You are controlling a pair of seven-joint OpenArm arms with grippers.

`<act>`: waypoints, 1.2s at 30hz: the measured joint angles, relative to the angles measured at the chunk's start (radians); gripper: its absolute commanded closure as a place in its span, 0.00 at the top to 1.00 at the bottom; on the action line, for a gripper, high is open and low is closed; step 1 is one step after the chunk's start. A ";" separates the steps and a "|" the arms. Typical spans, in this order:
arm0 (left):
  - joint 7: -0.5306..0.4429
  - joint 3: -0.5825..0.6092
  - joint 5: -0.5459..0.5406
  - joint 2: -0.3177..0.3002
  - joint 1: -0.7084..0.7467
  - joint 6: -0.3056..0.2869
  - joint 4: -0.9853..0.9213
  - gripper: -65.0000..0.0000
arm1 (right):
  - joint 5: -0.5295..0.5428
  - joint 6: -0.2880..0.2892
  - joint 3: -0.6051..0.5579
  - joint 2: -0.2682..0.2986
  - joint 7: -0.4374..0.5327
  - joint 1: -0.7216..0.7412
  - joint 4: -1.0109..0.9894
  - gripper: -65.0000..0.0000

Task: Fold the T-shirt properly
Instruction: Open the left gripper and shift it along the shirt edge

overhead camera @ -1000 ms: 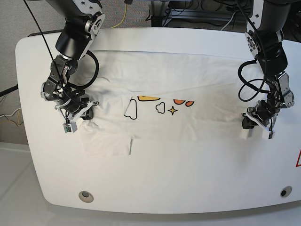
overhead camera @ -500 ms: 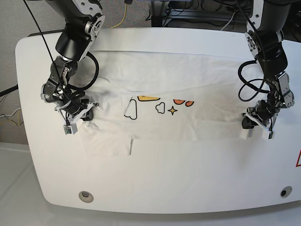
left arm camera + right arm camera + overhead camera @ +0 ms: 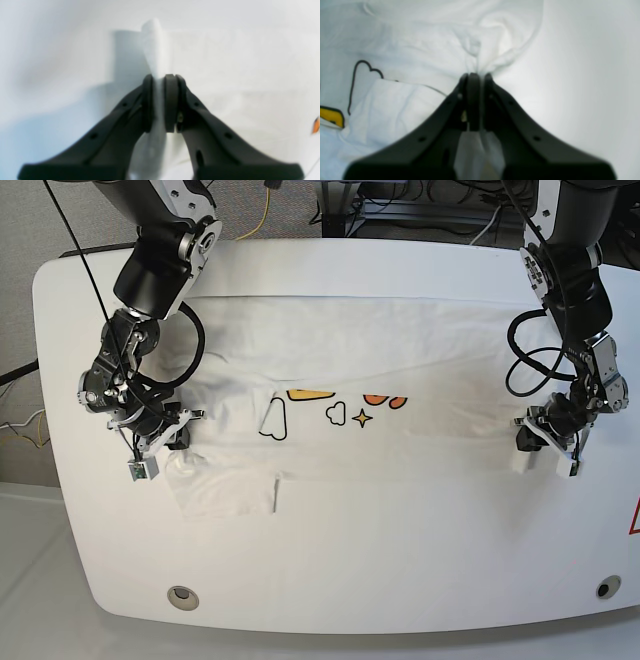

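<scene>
The white T-shirt (image 3: 400, 350) lies spread across the table, its cloud (image 3: 272, 419), star (image 3: 362, 419) and orange prints (image 3: 310, 394) facing up near the middle. My right gripper (image 3: 172, 442) is at the shirt's left end in the base view, shut on a gathered bunch of fabric (image 3: 480, 47). My left gripper (image 3: 522, 448) is at the shirt's right edge, shut on a raised fold of cloth (image 3: 156, 45). A loose flap (image 3: 225, 490) lies flat below the right gripper.
The glossy white tabletop (image 3: 350, 560) has two round holes near its front edge (image 3: 181, 594) (image 3: 603, 588). A red marking (image 3: 634, 520) shows at the right edge. Cables and equipment stand behind the table's far edge.
My right gripper has moved toward the table's left edge with the fabric, and the prints have shifted slightly that way. The left gripper has barely moved.
</scene>
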 measured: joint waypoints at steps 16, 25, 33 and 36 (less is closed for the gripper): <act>0.167 0.000 0.003 0.003 0.003 0.000 0.231 0.11 | 0.003 0.000 -0.001 0.000 -0.082 -0.039 0.153 0.00; 0.208 -0.002 0.002 0.009 0.011 0.000 0.305 0.11 | 0.000 0.000 -0.001 -0.023 -0.164 -0.058 0.256 0.00; 0.246 -0.002 0.000 0.027 0.050 0.000 0.364 0.11 | 0.004 0.007 -0.005 -0.037 -0.217 -0.076 0.356 0.00; 0.246 -0.002 0.000 0.027 0.061 0.000 0.372 0.11 | -0.001 0.004 0.000 -0.042 -0.222 -0.078 0.370 0.00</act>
